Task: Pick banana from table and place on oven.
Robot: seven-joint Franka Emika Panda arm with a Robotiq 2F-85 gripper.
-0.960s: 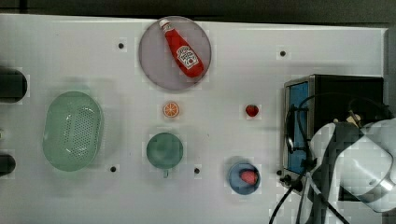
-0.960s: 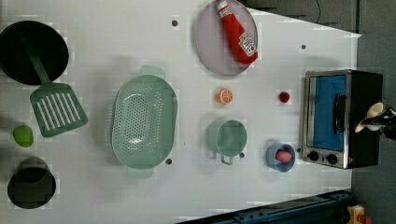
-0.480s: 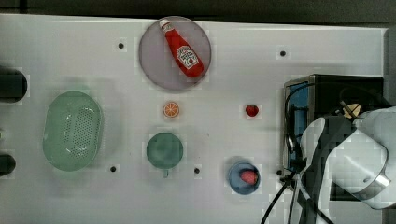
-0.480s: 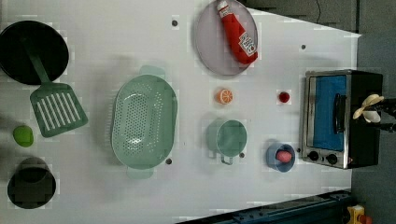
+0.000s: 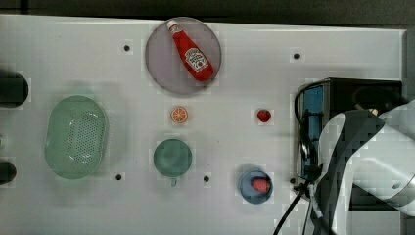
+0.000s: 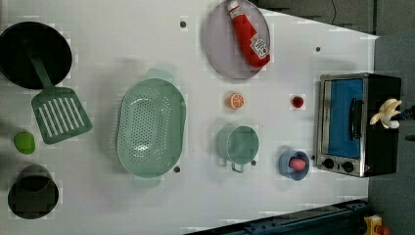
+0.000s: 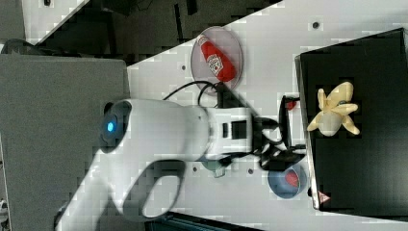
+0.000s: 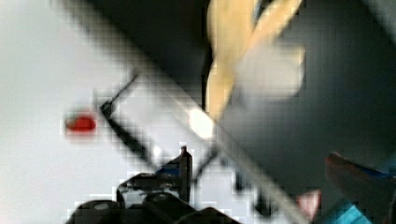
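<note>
The peeled yellow banana (image 7: 333, 115) lies on the black top of the oven (image 7: 365, 168), with nothing touching it. It also shows at the oven's right side in the left view, banana (image 6: 386, 113) on oven (image 6: 377, 147). The wrist view looks down on the banana (image 8: 233, 51) from a little way off. My gripper (image 7: 279, 144) hangs at the end of the white arm, apart from the banana and open, with nothing in it. In the top view the arm (image 5: 377, 156) covers most of the oven (image 5: 342, 90). The white table (image 5: 244, 63) carries everything.
A ketchup bottle (image 5: 191, 49) lies on a grey plate. An orange slice (image 5: 179, 115), a red berry (image 5: 264, 115), a green cup (image 5: 172, 157) and a blue bowl (image 5: 255, 186) stand left of the oven. A green colander (image 5: 76, 137) sits farther left. Pan, spatula (image 6: 58, 115) and lime (image 6: 23, 142) sit beyond.
A second ago my gripper held the banana over the oven. It has let go and drawn away, and the banana now rests free on the oven's top.
</note>
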